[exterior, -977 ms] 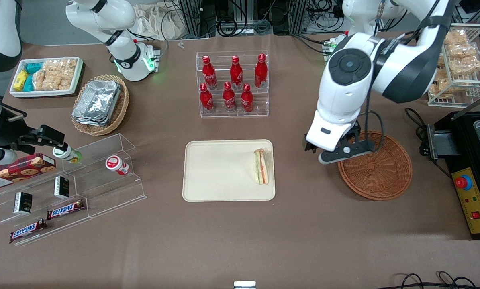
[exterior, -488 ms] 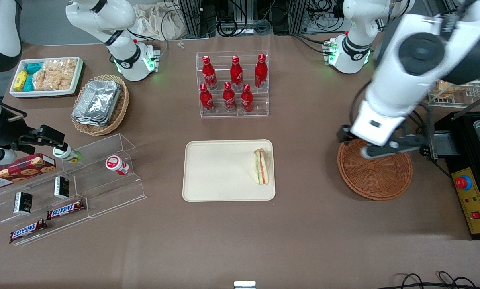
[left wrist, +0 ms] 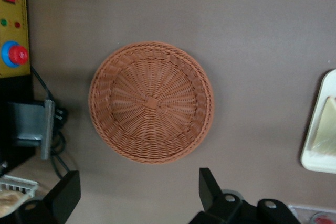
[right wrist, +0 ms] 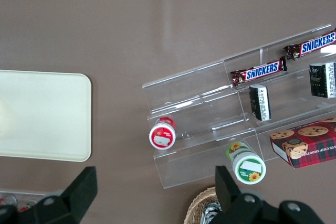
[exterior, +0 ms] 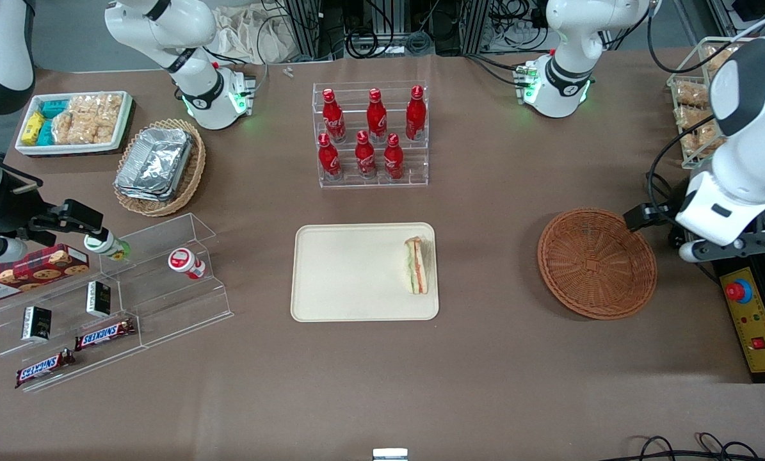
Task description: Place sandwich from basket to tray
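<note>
Cream tray (exterior: 350, 275) holds sandwich (exterior: 416, 266); spread, empty claw (left wrist: 139, 198) well apart.

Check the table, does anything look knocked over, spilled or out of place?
No: the red-capped jar stands upright on the clear shelf. The sandwich sits on the tray, the basket is empty, gripper open above.

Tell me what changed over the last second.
The gripper swung, empty and open, from over the basket edge nearest the tray to the working arm's end of the table. The sandwich stayed on the tray; the basket did not move.
</note>
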Controlling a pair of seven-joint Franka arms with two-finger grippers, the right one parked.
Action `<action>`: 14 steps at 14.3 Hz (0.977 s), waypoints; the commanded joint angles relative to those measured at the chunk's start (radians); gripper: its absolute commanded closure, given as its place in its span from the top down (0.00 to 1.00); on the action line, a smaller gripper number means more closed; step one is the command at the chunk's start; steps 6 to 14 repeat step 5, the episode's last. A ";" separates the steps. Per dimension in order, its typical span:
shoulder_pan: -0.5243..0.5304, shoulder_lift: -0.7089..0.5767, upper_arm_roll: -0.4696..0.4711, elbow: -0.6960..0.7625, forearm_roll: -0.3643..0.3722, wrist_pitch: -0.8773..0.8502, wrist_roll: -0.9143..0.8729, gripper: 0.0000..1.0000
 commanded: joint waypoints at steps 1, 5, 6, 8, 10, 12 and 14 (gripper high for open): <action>-0.027 -0.031 0.072 -0.020 -0.017 0.012 0.130 1.00; -0.032 -0.027 0.089 -0.015 -0.008 0.020 0.116 1.00; -0.032 -0.027 0.089 -0.015 -0.008 0.020 0.116 1.00; -0.032 -0.027 0.089 -0.015 -0.008 0.020 0.116 1.00; -0.032 -0.027 0.089 -0.015 -0.008 0.020 0.116 1.00; -0.032 -0.027 0.089 -0.015 -0.008 0.020 0.116 1.00; -0.032 -0.027 0.089 -0.015 -0.008 0.020 0.116 1.00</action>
